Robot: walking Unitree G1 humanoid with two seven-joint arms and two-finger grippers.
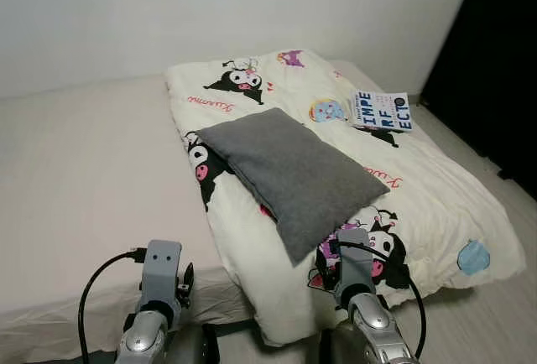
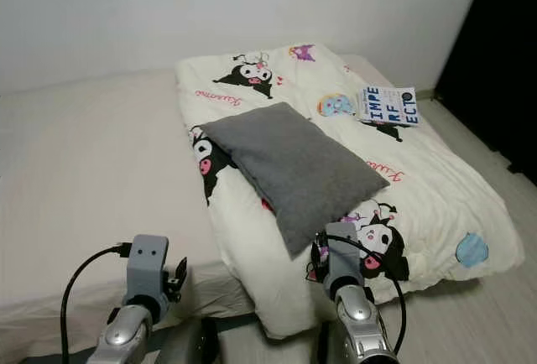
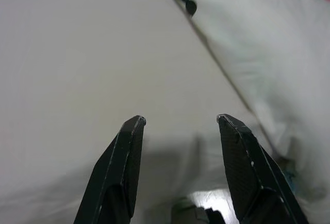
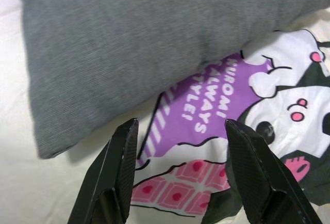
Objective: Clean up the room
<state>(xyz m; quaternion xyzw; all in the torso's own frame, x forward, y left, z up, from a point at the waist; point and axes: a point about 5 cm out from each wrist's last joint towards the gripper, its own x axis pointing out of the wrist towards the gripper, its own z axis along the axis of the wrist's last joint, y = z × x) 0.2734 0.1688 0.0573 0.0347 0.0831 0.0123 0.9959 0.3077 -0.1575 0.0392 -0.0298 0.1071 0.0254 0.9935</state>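
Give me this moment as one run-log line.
phase: approach | left gripper: open, over bare mattress | right gripper: open, near grey pillow corner | pillow, book on cartoon-print quilt

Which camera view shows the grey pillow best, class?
The left eye view: the whole grey pillow lies on the cartoon-print blanket, all its edges visible. The right eye view gives nearly the same picture. The right wrist view shows one corner close up beyond the open right gripper. The left wrist view faces the bare sheet.
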